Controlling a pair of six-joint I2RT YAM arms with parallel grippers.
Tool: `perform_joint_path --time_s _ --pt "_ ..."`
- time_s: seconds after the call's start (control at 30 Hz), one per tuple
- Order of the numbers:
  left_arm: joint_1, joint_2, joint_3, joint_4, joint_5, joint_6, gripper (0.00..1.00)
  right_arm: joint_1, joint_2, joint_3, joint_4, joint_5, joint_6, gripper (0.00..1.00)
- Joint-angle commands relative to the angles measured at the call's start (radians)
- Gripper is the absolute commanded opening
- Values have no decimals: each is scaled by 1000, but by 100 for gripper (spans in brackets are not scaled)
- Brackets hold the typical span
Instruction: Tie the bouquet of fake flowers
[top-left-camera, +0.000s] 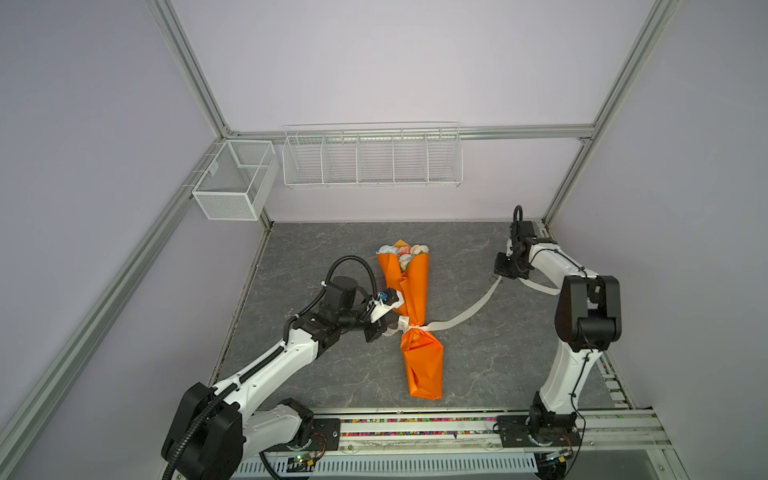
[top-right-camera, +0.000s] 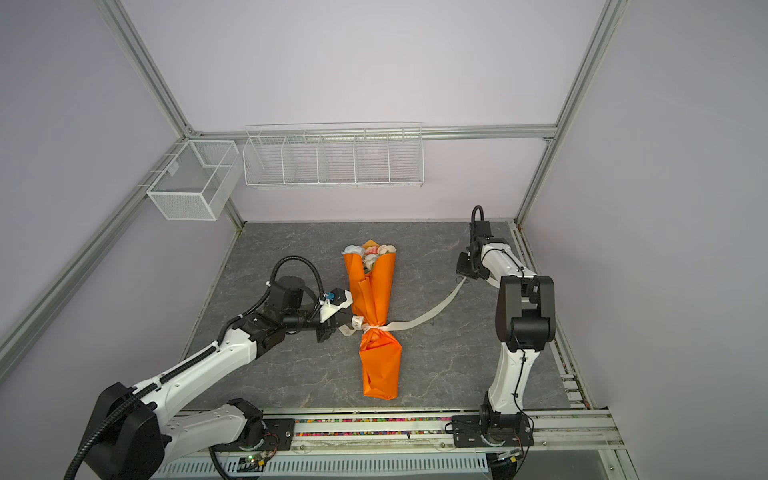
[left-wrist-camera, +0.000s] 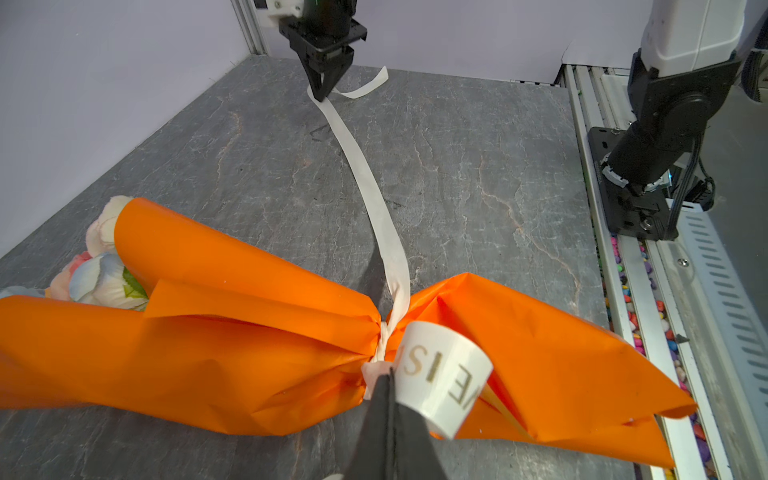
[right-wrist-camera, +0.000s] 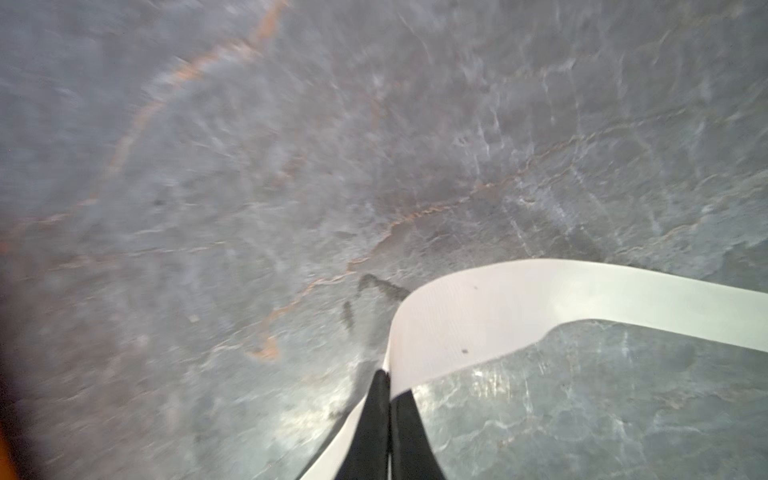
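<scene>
Your bouquet of fake flowers lies flat in the middle of the table, heads toward the back wall. You see only a cluster of white, pink, cream and pale blue blooms and one green leaf peeking out of the orange paper, which hides the stems. A ribbon, cream in colour, cinches the paper into a narrow waist. Your left gripper is clamped on the ribbon right at that waist, beside a lettered loop. Your right gripper pinches the ribbon's long tail, well apart, toward the table's right side.
</scene>
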Motion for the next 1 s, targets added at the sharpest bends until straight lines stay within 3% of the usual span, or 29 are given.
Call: perform_joint_path --time_s 0.0,0.23,0.37,0.5,0.57,0.87,0.97 --pt "-6 -21 2 8 12 -7 0 90 -124 2 14 -77 -55 6" --pt "-8 -62 -60 98 -20 -57 0 424 -210 98 28 -225 -101 7" --pt "-10 -105 -113 157 -34 -101 0 593 -177 184 41 -302 -91 7" --pt "-13 -144 -169 217 -35 -144 0 718 -71 346 -42 -292 -119 8" --pt "-14 -160 -191 244 -33 -165 0 736 -17 406 -77 -297 -119 8" --pt "-19 -219 -247 291 -44 -198 0 776 147 555 -108 -517 -109 10" --pt "-21 -219 -248 296 -39 -203 0 781 194 603 -147 -561 -121 21"
